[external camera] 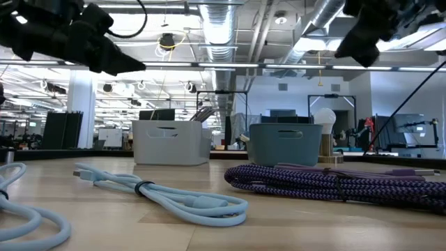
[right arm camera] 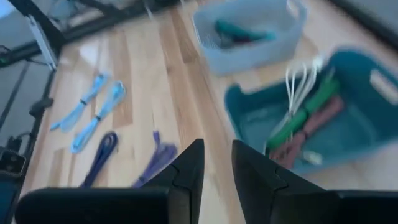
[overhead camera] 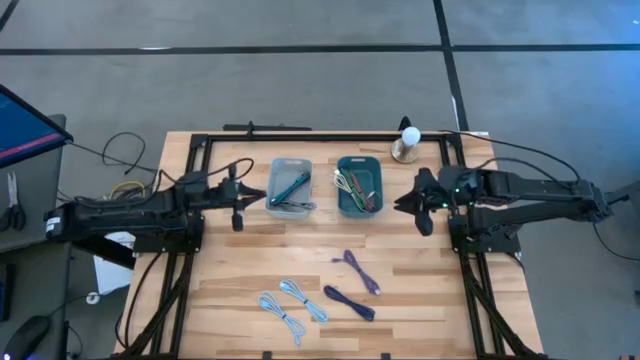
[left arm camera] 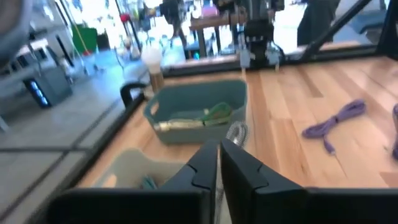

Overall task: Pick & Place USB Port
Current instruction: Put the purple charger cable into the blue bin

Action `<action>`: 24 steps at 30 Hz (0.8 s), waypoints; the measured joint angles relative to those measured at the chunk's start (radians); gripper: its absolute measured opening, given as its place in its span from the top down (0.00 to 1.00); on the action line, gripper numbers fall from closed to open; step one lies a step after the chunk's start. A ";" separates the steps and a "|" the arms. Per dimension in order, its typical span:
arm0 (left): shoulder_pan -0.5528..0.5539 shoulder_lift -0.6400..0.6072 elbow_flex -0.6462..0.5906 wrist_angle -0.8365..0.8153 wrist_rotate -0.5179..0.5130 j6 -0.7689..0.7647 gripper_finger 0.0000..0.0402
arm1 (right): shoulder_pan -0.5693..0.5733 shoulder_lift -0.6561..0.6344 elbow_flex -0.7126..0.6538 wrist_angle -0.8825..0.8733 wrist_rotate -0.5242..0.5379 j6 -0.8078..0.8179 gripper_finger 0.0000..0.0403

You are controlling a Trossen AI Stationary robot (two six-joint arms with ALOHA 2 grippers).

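Observation:
Four bundled USB cables lie on the near half of the table: two light blue ones (overhead camera: 290,305) (right arm camera: 93,112) and two purple ones (overhead camera: 355,285) (right arm camera: 158,155) (left arm camera: 339,118). A grey bin (overhead camera: 289,187) holds teal cables, and a teal bin (overhead camera: 360,185) (right arm camera: 311,124) holds green, white and reddish cables. My left gripper (overhead camera: 258,194) (left arm camera: 219,155) hovers just left of the grey bin, its fingers shut on nothing. My right gripper (overhead camera: 403,203) (right arm camera: 217,155) hovers right of the teal bin, above the table, with a small gap between its fingers.
A white bulb on a round wooden base (overhead camera: 408,143) stands at the far edge behind the teal bin. Black frame rails (overhead camera: 320,135) run along the far and side edges. Bare wood (overhead camera: 300,245) lies between the bins and the cables.

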 joint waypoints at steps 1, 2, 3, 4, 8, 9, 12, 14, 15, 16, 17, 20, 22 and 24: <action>0.000 -0.007 -0.005 0.010 -0.002 0.010 0.96 | 0.006 0.008 0.000 -0.018 0.010 0.018 0.81; 0.001 -0.018 -0.012 0.009 -0.010 0.012 0.97 | 0.014 0.015 0.000 -0.033 0.017 0.034 0.81; 0.007 -0.029 -0.015 0.005 -0.013 0.013 0.98 | 0.023 0.024 0.000 -0.045 0.021 0.046 0.81; 0.012 -0.039 -0.017 0.005 -0.017 0.015 0.98 | 0.030 0.034 0.000 -0.049 0.025 0.053 0.81; 0.057 -0.105 -0.029 0.002 -0.032 0.038 0.98 | 0.074 0.067 0.000 -0.028 0.046 0.056 0.81; 0.072 -0.123 -0.030 -0.004 -0.034 0.037 0.98 | 0.085 0.074 0.000 -0.022 0.056 0.056 0.81; 0.103 -0.164 -0.030 -0.017 0.011 0.014 0.97 | 0.113 0.092 0.000 -0.021 0.101 0.065 0.81; 0.115 -0.177 -0.030 -0.018 0.067 -0.008 0.98 | 0.127 0.106 0.000 -0.021 0.132 0.093 0.81; 0.117 -0.181 -0.030 -0.018 0.095 -0.023 0.98 | 0.132 0.115 0.000 -0.021 0.148 0.110 0.81; 0.117 -0.182 -0.030 -0.018 0.127 -0.042 0.98 | 0.137 0.127 0.000 -0.021 0.162 0.124 0.81; 0.116 -0.183 -0.030 -0.018 0.162 -0.057 0.98 | 0.142 0.141 0.000 -0.021 0.179 0.139 0.81; 0.116 -0.180 -0.030 -0.017 0.237 -0.095 0.98 | 0.146 0.192 0.000 -0.021 0.235 0.177 0.81; 0.116 -0.180 -0.030 -0.015 0.273 -0.115 0.97 | 0.145 0.226 0.000 -0.020 0.262 0.184 0.81; 0.116 -0.180 -0.030 -0.014 0.295 -0.128 0.97 | 0.141 0.258 0.000 -0.012 0.282 0.184 0.81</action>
